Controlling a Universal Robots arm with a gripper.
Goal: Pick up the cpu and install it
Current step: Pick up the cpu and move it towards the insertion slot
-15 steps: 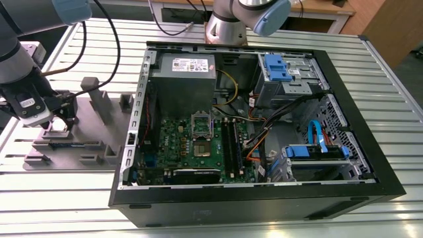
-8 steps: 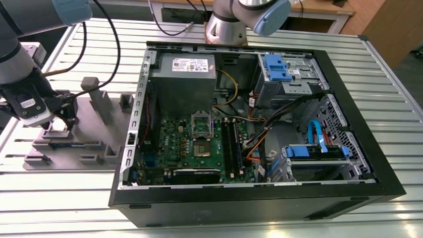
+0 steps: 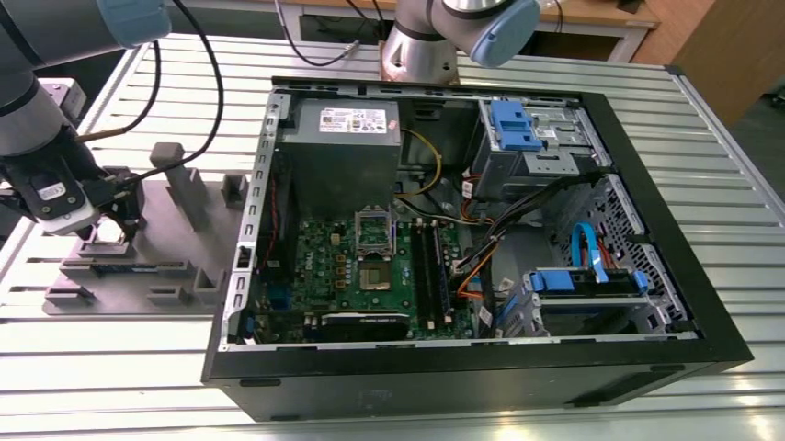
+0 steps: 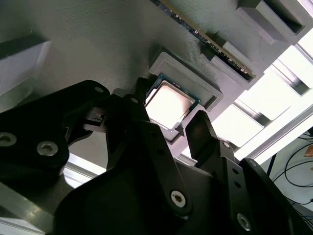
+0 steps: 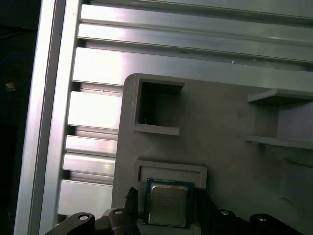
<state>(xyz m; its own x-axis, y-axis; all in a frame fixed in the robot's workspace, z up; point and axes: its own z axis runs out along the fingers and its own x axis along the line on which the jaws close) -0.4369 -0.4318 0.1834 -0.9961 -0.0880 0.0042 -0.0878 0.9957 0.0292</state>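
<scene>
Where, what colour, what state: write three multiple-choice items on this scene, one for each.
1. The cpu lies: A in a cardboard box; B in a pocket of the grey holder; C in a person's hand.
2. Its top is: A silver; B red; C black.
3. The computer case is: A shut by a panel; B upside down; C open-sided.
B: both wrist views show it pocketed. A: it gleams like metal. C: the motherboard shows inside.
</scene>
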